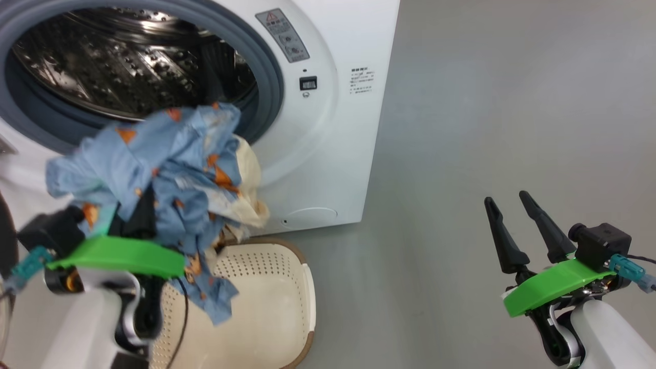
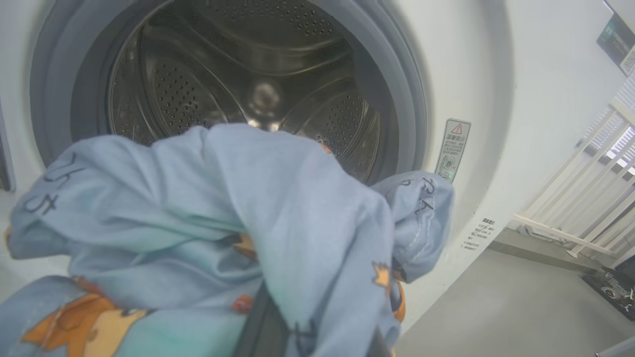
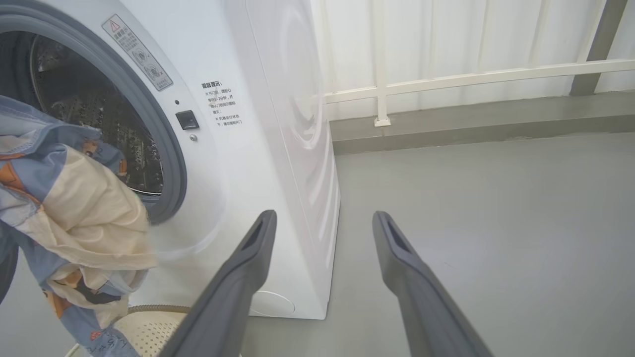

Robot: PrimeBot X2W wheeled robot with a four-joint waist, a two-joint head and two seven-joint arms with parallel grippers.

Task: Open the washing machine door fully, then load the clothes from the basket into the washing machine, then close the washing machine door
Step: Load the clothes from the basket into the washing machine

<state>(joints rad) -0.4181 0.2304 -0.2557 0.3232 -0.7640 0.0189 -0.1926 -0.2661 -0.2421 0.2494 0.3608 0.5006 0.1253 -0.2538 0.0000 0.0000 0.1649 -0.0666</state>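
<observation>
Clothes hang clenched in your left gripper above the basket, before the open washer; your right gripper stands released.

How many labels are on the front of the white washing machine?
3: a grey rectangular warning sticker right of the grey door seal, a block of black printed text further right, and a dark label at the upper right. The blue printed clothes may hide others.

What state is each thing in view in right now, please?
washing machine: open, drum empty.
basket: on the floor, visible inside empty.
clothes: lifted in a bundle before the drum, over the basket.
left gripper: shut on the clothes.
right gripper: open, empty, away from the machine.
</observation>
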